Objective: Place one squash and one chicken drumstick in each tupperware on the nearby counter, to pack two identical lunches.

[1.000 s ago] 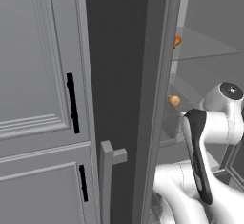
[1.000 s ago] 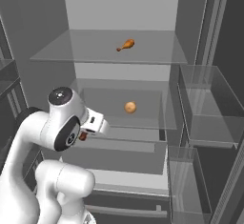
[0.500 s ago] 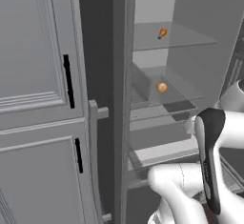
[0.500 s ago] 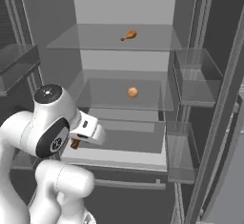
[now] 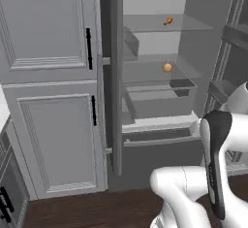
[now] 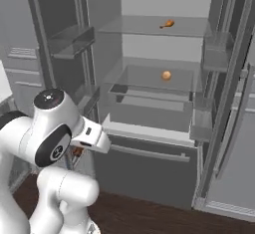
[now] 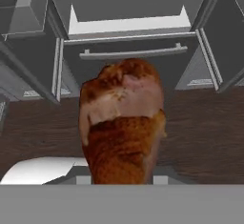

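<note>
Low before the open fridge, the white arm folds back on itself, its round elbow joint raised at the lower left of the right base view and the wrist angled downward beneath it. The claw points at the dark wood floor, clenched on a chicken drumstick, whose browned, meaty end fills the middle of the hand view; a sliver of the same drumstick shows under the wrist from the right base camera. Beyond the claw stand the fridge's lower drawer front and its long bar handle, with both doors swung wide to either side. Well above the claw, on the top glass shelf, lies a second drumstick, and on the shelf below that sits a small round orange-tan squash. To the left of the arm rise grey cabinet fronts with black handles.
</note>
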You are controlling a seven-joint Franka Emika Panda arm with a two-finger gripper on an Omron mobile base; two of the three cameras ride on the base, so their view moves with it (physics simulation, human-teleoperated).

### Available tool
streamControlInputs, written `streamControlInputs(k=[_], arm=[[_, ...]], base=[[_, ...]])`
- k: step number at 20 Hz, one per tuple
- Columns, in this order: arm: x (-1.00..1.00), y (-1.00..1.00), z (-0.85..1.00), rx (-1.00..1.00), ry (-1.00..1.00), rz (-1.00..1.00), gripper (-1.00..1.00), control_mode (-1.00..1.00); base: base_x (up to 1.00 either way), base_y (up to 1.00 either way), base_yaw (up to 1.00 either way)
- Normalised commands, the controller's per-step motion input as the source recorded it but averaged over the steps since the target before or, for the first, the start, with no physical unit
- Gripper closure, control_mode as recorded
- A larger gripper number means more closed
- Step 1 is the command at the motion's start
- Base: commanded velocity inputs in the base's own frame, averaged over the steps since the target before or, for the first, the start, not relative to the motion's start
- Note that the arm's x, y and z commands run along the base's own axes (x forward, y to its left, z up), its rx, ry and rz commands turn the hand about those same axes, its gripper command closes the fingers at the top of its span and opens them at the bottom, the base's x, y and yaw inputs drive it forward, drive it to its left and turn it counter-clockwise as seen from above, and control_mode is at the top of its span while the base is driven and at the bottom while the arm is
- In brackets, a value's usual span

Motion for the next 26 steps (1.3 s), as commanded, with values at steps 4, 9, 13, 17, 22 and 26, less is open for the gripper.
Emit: streamControlInputs(k=[4, 9, 13, 17, 22, 26], arm=[[0.0, 0.0, 0.0, 0.0, 0.0, 0.0, 1.0, 1.0], [0.0, 0.0, 0.0, 0.0, 0.0, 0.0, 1.0, 1.0], [0.0, 0.0, 0.0, 0.0, 0.0, 0.0, 1.0, 1.0], [0.0, 0.0, 0.0, 0.0, 0.0, 0.0, 1.0, 1.0], [0.0, 0.0, 0.0, 0.0, 0.0, 0.0, 1.0, 1.0], [0.0, 0.0, 0.0, 0.0, 0.0, 0.0, 1.0, 1.0]], base=[[-0.73, 0.64, 0.69], [-0.08, 0.98, 0.65], [0.6, 1.0, 0.44], [0.99, 0.61, 0.28], [0.9, -0.2, 0.02], [0.97, -0.36, 0.01]])
